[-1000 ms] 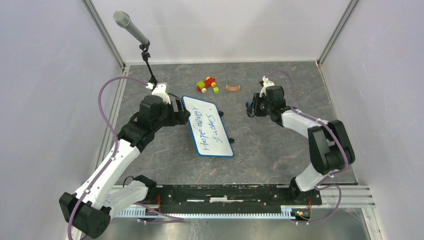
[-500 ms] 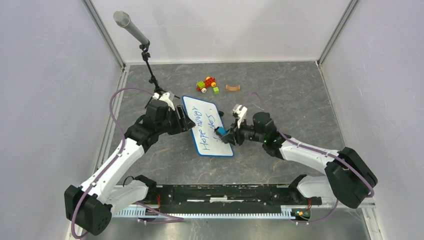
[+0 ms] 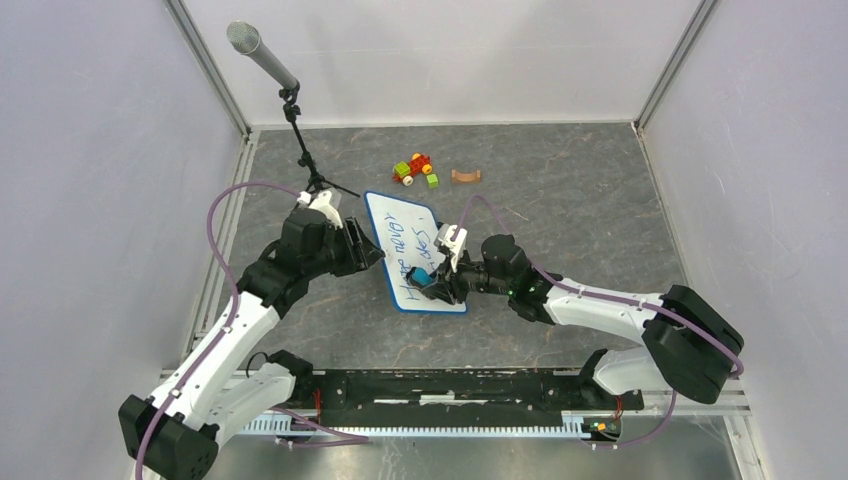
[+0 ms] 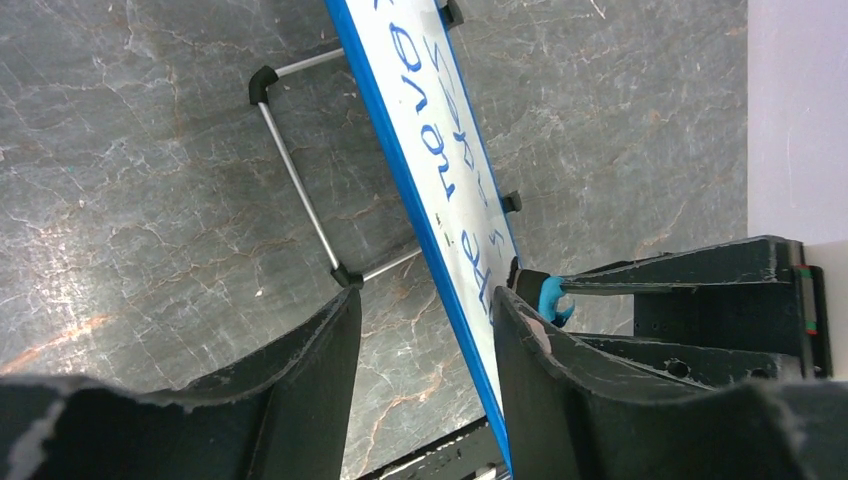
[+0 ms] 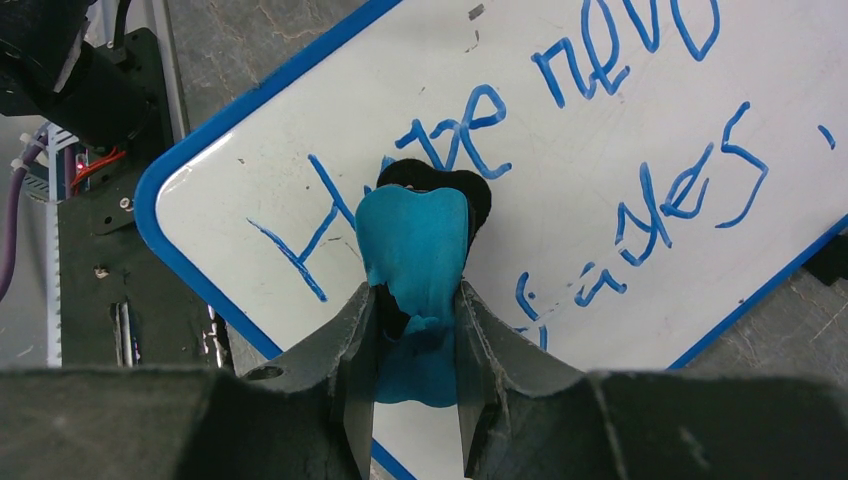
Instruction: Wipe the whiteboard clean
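The whiteboard (image 3: 395, 215) stands tilted mid-table with blue handwriting on it. It also shows in the left wrist view (image 4: 440, 160) and the right wrist view (image 5: 620, 120). My right gripper (image 3: 432, 280) is shut on a blue eraser (image 3: 424, 275) with a black pad, which it presses on the board's near end. In the right wrist view the gripper (image 5: 415, 300) holds the eraser (image 5: 415, 240) over the first written word. My left gripper (image 3: 372, 255) is at the board's left edge. In its own view the gripper (image 4: 428, 300) is open, with the blue rim between the jaws, close to the right finger.
A microphone (image 3: 262, 52) on a thin stand rises at the back left. Toy bricks (image 3: 415, 168) and a small brown piece (image 3: 465, 176) lie behind the board. The board's metal support leg (image 4: 300, 190) rests on the table behind it.
My right arm has swung from the back right of the board over to its near end with the eraser. My left gripper has slid a little nearer along the board's left edge.
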